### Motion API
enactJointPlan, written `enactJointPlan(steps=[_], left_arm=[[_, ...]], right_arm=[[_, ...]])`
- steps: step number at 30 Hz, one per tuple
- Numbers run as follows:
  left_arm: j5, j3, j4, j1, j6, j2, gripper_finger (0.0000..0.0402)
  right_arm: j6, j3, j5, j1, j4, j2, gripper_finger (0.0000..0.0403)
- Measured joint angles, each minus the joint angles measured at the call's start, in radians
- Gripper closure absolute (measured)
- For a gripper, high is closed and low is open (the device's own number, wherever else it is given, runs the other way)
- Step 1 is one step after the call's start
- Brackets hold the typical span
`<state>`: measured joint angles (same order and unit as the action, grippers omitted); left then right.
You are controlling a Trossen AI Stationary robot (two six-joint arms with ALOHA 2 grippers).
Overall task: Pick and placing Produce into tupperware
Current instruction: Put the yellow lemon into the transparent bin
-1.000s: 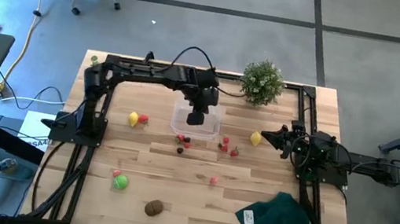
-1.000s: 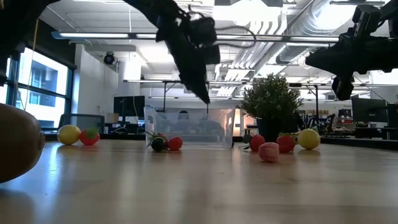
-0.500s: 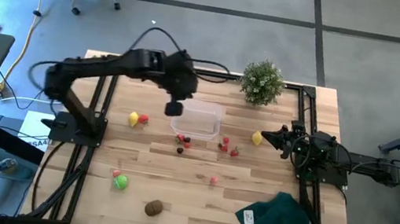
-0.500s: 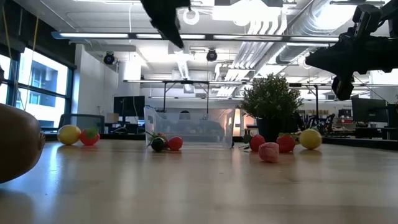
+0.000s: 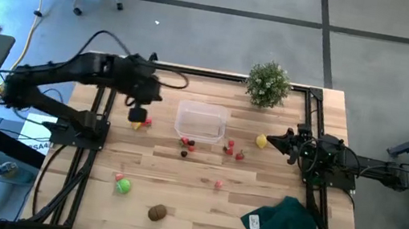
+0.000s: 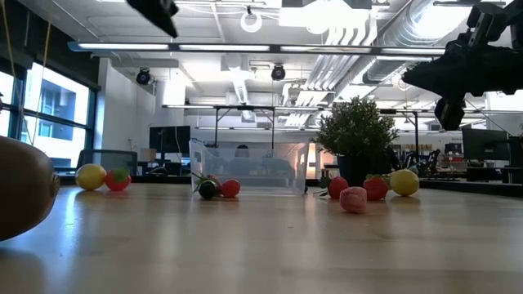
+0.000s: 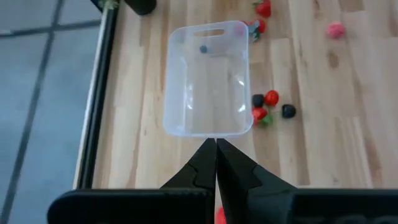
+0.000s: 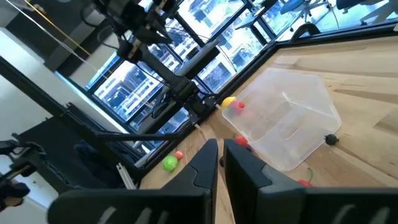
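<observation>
The clear tupperware [image 5: 202, 121] stands at the table's far middle, with one small dark berry [image 7: 203, 50] inside by its end wall. My left gripper [image 5: 137, 113] hangs shut and empty, high over a yellow lemon [image 5: 136, 123] and a red berry [image 5: 146, 121] left of the tupperware. Red and dark berries [image 5: 187, 141] lie just in front of the tupperware, with more red ones [image 5: 235, 151] to its right. A second lemon [image 5: 261, 142] lies below my right gripper [image 5: 270, 139], which is shut, level and well above the table.
A green ball [image 5: 122, 186], a brown kiwi [image 5: 157, 212] and a pink berry [image 5: 219, 184] lie nearer the front edge. A dark green cloth [image 5: 281, 223] lies at the front right. A potted plant [image 5: 267, 83] stands at the far edge.
My left gripper has risen from just over the tupperware and swung toward the table's left edge, staying shut. It now hangs over the left lemon. The produce and the tupperware have kept their places.
</observation>
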<state>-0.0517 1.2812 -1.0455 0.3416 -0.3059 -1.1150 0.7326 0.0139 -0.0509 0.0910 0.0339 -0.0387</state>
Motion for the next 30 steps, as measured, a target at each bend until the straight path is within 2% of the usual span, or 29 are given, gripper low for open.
enactJointPlan(steps=[6,12,19,25,30], left_arm=[[0.101,-0.232,0.21,0.013,-0.021,0.199,0.0399],[0.245,-0.359,0.281,0.122,0.012,0.252,0.0399],[0.333,-0.415,0.283,0.171,-0.017,0.246,0.0399],[0.324,-0.422,0.265,0.169,-0.036,0.247,0.0399],[0.296,-0.422,0.184,0.17,-0.076,0.247,0.0399]], right_arm=[[-0.034,0.0,0.001,0.0,0.009,0.0,0.0384],[-0.042,0.0,0.003,0.0,0.014,0.0,0.0384],[-0.03,0.0,0.036,0.0,0.024,0.0,0.0384],[-0.018,0.0,0.042,0.0,0.049,0.0,0.0384],[-0.018,0.0,0.042,0.0,0.061,0.0,0.038]])
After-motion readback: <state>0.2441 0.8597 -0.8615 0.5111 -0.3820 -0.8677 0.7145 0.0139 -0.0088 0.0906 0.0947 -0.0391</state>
